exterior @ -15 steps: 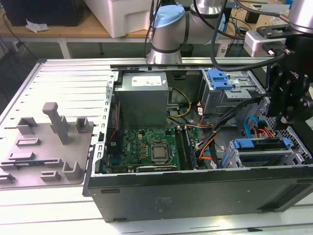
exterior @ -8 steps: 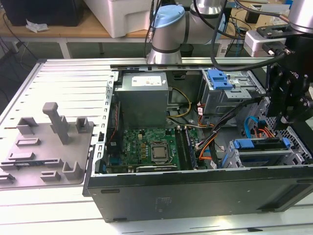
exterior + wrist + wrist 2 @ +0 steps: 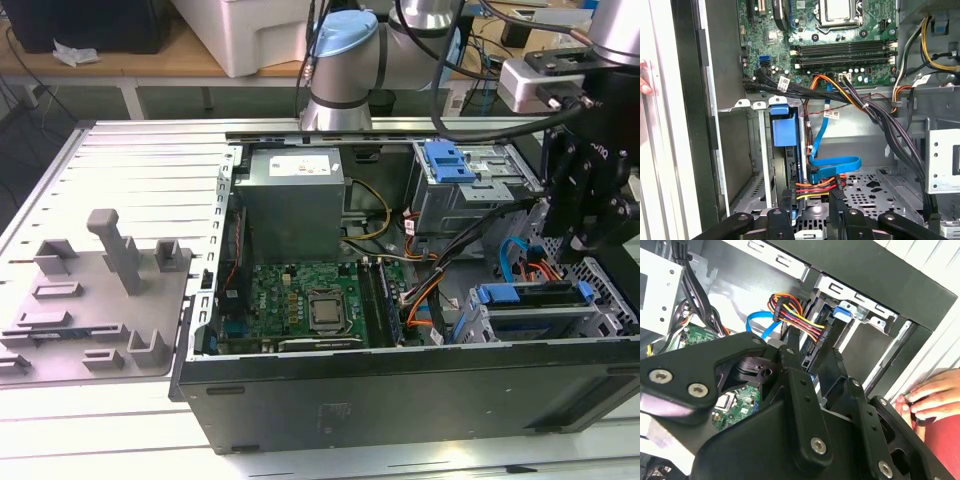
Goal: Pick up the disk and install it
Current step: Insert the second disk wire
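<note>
**Q:** Behind the work, a slatted metal table (image 3: 120, 160) is carrying an open computer case (image 3: 400, 400). Where is the disk lying in it?

**A:** The disk (image 3: 530, 294) is standing on its edge in the drive bay, at the corner of the case on the exterior view's right. In the first wrist view its blue bracket (image 3: 785, 131) is showing between the grey walls of the bay, and a blue flat cable (image 3: 837, 164) is curling just beside it.

**Q:** And what is the gripper doing?

**A:** The gripper (image 3: 582, 240) is hanging just above that bay. In the first wrist view its jaws are standing apart and are holding nothing. A person's hands are holding a small black thing beyond the case.

**Q:** How are you expecting the disk to handle?

**A:** I am judging it as stiff and rather heavy for its size, with smooth metal faces that may be slippery. It is also fragile: a knock or a twist could be harming it. I am thinking the long edges of the blue bracket are the best place to take hold, because the plastic is giving more friction. The bundle of red, yellow and black wires (image 3: 812, 187) is lying close to its end, so a grasp there is risking a snag.

**Q:** Are you reading any writing?

**A:** No. A white sticker (image 3: 295, 166) is showing on the grey power-supply box (image 3: 290, 215), and small white tags (image 3: 831, 114) are hanging on the cables, but the print is too small to tell.
</note>
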Action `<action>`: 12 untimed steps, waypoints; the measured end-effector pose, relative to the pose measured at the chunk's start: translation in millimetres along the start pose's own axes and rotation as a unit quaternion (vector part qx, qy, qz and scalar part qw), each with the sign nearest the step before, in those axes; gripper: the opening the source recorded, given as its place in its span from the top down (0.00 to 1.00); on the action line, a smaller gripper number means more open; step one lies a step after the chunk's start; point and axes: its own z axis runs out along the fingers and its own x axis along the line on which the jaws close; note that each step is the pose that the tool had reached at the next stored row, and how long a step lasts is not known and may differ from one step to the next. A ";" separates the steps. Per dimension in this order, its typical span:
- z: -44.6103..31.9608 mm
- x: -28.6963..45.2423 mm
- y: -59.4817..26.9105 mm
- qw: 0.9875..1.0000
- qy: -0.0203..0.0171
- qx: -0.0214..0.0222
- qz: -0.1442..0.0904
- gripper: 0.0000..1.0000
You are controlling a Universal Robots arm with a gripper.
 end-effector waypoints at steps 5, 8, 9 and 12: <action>-0.3 -0.1 2.4 1.000 0.001 -0.002 0.012 0.58; -0.6 -0.7 5.4 1.000 0.002 -0.002 0.021 0.58; -0.8 -1.1 6.4 1.000 0.002 -0.003 0.021 0.58; -0.8 -1.6 6.8 1.000 0.003 -0.013 0.020 0.58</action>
